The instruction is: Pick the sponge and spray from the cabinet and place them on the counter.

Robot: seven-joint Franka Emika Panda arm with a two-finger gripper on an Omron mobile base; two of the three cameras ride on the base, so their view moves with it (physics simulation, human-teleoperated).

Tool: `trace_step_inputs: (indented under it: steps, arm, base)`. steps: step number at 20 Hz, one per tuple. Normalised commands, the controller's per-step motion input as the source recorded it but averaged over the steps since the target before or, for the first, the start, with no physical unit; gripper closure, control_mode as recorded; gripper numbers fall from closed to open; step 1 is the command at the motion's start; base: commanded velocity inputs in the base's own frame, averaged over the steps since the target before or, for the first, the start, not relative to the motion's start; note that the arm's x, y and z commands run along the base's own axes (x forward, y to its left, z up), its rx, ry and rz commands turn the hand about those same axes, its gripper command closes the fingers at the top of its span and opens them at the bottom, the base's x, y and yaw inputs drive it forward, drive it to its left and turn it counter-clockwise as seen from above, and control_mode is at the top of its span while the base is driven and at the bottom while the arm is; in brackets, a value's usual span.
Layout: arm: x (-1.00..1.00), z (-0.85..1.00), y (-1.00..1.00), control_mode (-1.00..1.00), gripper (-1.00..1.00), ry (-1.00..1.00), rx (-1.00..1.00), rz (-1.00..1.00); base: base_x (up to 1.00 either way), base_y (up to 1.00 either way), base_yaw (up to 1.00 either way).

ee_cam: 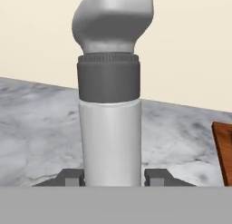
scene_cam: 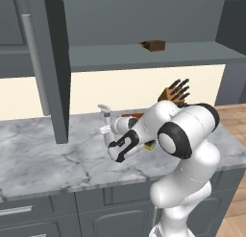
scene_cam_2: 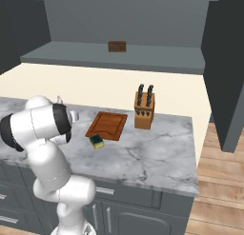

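Observation:
My gripper [ee_cam: 112, 177] is shut on the spray [ee_cam: 110, 128], its two finger tips pressed against the lower sides of the white-grey bottle. The bottle stands upright, with its dark collar and white trigger nozzle above. In the left base view the spray [scene_cam: 104, 117] sits in my gripper [scene_cam: 107, 130] over the counter [scene_cam: 48, 154], left of the cutting board. The sponge [scene_cam_2: 97, 141], yellow with a green top, lies on the counter [scene_cam_2: 152, 158] at the board's near corner. In the left base view, the sponge [scene_cam: 151, 145] peeks out behind my arm. The cabinet [scene_cam: 144, 56] stands open above.
A small brown box [scene_cam: 153, 45] sits on the cabinet shelf. A brown cutting board [scene_cam_2: 107, 125] and a knife block [scene_cam_2: 144, 110] stand on the counter to the right. The open cabinet door [scene_cam: 55, 68] hangs down at the left.

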Motion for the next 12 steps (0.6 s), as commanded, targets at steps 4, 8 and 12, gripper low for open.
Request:
trace_step_inputs:
  steps: [4,8,12]
  arm:
    - [-0.27,-0.19,-0.06,-1.0,1.0,-0.06,0.0,0.0]
    - [-0.11,-0.08,0.0,-1.0,1.0,-0.04,0.01,0.0]
    - [-0.07,-0.02,-0.06,-1.0,1.0,-0.06,0.07,0.0]
  base:
    - [0.0,0.0,0.0]
    - [0.0,0.0,0.0]
    - [0.0,0.0,0.0]
